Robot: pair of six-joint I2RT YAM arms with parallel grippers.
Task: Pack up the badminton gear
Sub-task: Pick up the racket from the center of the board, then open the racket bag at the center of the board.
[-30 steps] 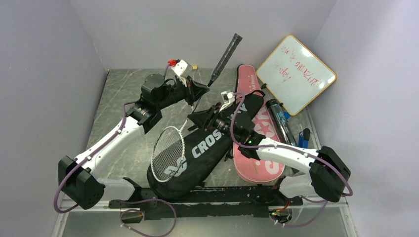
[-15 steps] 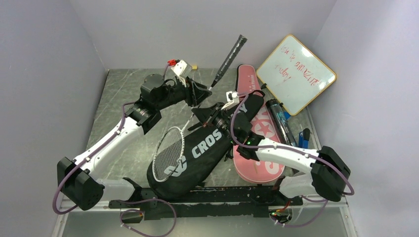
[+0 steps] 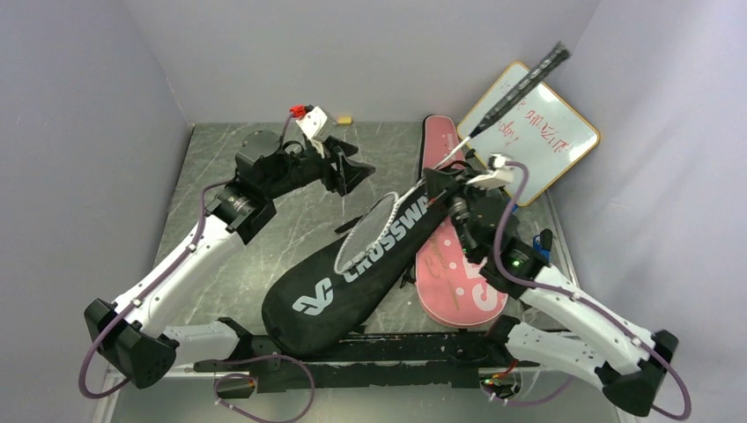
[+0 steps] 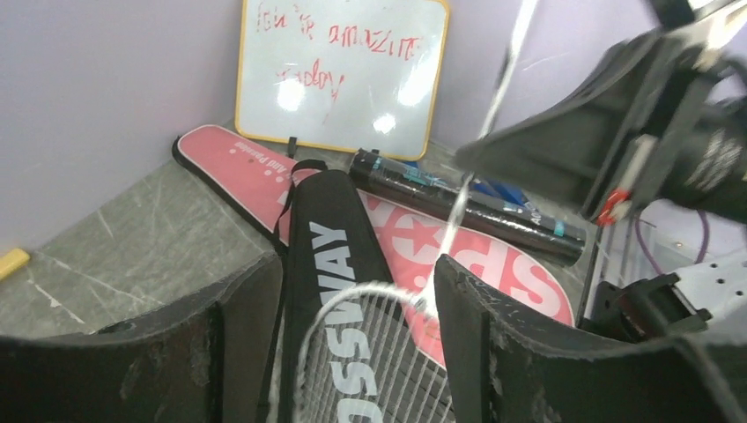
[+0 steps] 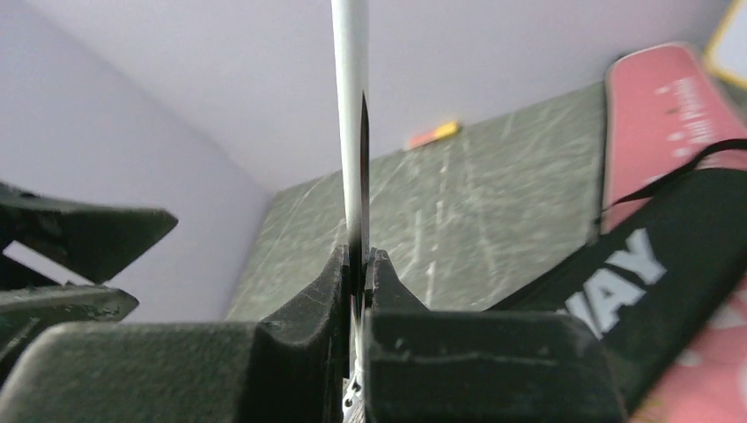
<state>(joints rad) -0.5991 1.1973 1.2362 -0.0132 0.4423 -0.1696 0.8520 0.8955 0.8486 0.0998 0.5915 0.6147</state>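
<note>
A white-framed racket hangs tilted over the black "CROSSWAY" cover, its dark grip raised toward the whiteboard. My right gripper is shut on its thin shaft, and the right wrist view shows the jaws pinching it. My left gripper stands open just left of the racket, touching nothing. In the left wrist view its fingers frame the racket head. The pink "SPORT" cover lies under the black one. A dark tube lies beside the pink cover.
The wood-framed whiteboard with red writing leans in the back right corner. A small pink-yellow marker lies at the back wall. Something blue sits by the right wall. Purple walls close in three sides.
My left gripper opened and let go of the racket shaft. My right gripper shut on the shaft and swung the racket right, its head now over the black cover.
</note>
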